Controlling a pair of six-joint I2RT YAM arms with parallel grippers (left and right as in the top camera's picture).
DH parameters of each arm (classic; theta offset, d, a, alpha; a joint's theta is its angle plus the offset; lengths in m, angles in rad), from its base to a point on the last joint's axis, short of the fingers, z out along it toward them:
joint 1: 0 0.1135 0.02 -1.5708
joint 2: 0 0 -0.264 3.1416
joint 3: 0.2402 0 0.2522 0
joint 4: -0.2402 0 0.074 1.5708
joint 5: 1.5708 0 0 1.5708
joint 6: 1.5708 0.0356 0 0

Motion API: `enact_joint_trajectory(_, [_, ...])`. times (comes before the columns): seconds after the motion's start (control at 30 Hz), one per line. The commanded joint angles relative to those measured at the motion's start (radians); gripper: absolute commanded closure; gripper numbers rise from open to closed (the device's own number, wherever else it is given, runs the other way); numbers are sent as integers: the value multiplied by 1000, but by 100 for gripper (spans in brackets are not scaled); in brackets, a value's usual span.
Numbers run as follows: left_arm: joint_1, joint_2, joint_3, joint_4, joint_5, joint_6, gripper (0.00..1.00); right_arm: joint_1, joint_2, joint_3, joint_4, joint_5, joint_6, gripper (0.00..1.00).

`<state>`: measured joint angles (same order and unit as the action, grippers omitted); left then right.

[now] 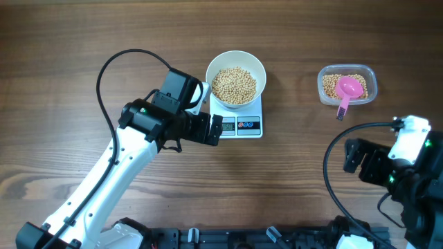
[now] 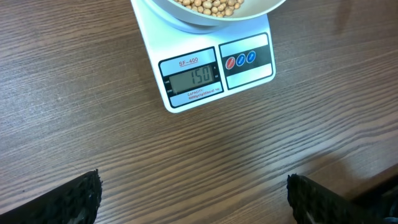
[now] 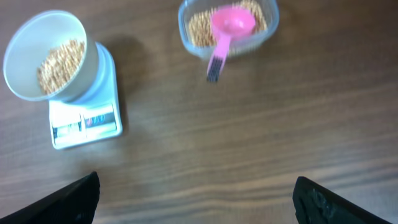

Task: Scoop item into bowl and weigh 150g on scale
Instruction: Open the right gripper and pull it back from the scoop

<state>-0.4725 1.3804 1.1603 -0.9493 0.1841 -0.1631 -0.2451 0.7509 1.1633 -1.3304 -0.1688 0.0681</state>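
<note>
Overhead, the left gripper [image 1: 216, 129] hovers just beside the front left of the scale [image 1: 242, 126], its jaws spread wide with nothing between them. The bowl [image 1: 236, 55] sits on the scale, roughly a third full of beans [image 1: 234, 85]. In the left wrist view the display [image 2: 190, 77] reads 150, so the weighing looks done. The beans are small, hard and round, so they would roll and scatter if tipped. The loaded bowl is rigid, smooth and fairly heavy, best taken at its rim, and any nudge would upset the reading. Bare wood lies wide between the scale and the tub [image 1: 372, 77], giving free room to pass. The tub holds more beans and a pink scoop [image 1: 349, 88]. The scoop is light, stiff plastic, and its handle pokes over the tub's near rim, which is the natural place to pinch it. The right gripper [image 3: 196, 186] hangs well short of the tub, near the table's front right, fingers fully apart and empty. Arm bases and cables crowd the near edge.
</note>
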Motion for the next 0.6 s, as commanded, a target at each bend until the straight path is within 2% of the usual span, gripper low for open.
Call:
enact_joint_trajectory(0.0, [-3,4,-3,-1,12,-2,0,-3,-2,-6,-10,-13,13,0])
enact_joint_trajectory(0.57, [-3,4,-3,-1,12,-2,0,-3,-2,-6,24,16,9,0])
